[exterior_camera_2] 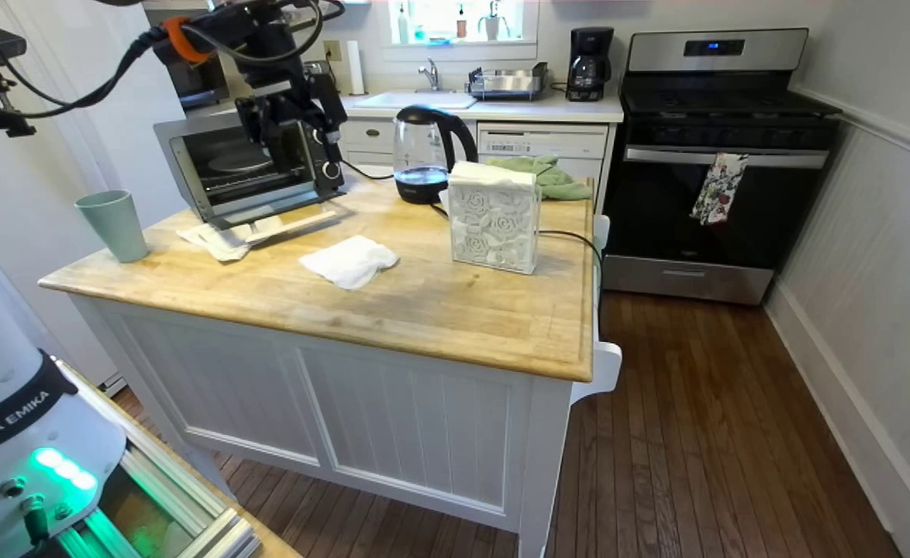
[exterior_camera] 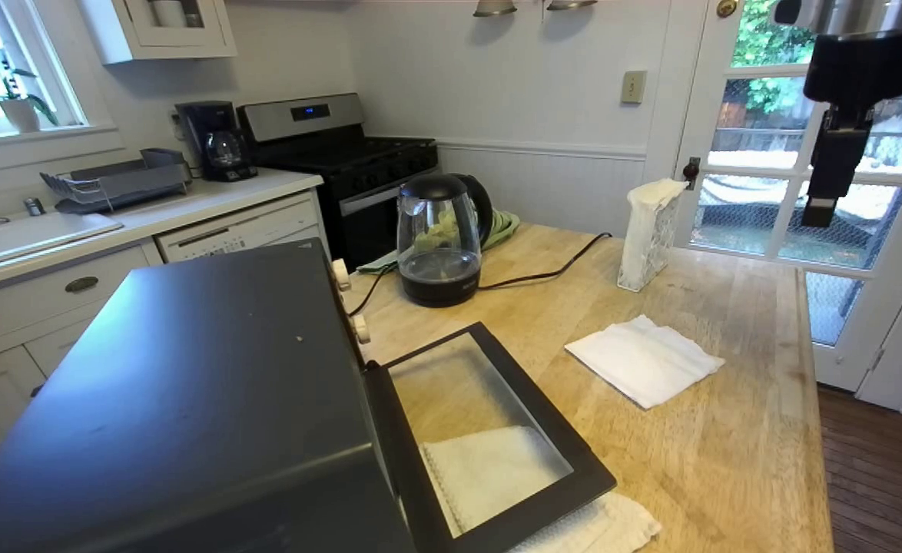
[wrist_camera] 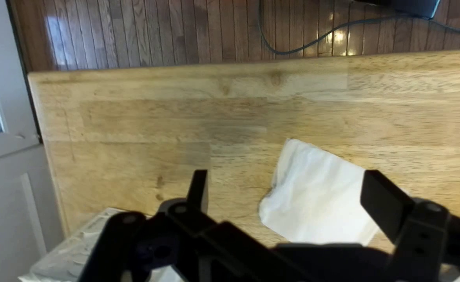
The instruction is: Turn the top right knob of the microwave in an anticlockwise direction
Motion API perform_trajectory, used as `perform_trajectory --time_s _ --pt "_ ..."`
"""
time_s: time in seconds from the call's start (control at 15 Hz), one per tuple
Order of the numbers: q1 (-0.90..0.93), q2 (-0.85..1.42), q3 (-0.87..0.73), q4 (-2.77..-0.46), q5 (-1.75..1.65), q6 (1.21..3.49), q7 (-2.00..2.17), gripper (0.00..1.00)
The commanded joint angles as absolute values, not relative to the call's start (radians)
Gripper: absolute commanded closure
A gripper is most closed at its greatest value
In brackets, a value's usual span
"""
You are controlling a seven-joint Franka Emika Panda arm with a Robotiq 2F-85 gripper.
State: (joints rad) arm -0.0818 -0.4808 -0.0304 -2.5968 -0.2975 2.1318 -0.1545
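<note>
Watching in an exterior view | dark-grey boxy microwave [exterior_camera: 220, 369] at left on light-brown wooden desk [exterior_camera: 743, 453], pale knobs [exterior_camera: 360, 329] facing right | black-lidded clear glass kettle [exterior_camera: 438, 257] near it | my black tool [exterior_camera: 818, 213] high at far right, spread wide in wrist view, holding nothing

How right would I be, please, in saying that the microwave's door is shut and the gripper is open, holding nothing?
The door of the microwave is not shut: an exterior view shows it open, folded down over the wooden tabletop. The rest is right: the gripper is open, holding nothing, as the wrist view shows.
</note>
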Motion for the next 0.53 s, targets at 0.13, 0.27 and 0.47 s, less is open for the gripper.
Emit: perform_trajectory --time_s 0.13,0.27,0.47 --pt "0.097 -0.47 0.029 -2.57 -0.237 2.138 -0.275 0.0" --pt "0.155 -0.434 0.06 -2.532 -0.227 2.153 -0.305 0.0" --pt "0.22 -0.354 0.087 -2.437 -0.219 2.188 -0.38 0.0"
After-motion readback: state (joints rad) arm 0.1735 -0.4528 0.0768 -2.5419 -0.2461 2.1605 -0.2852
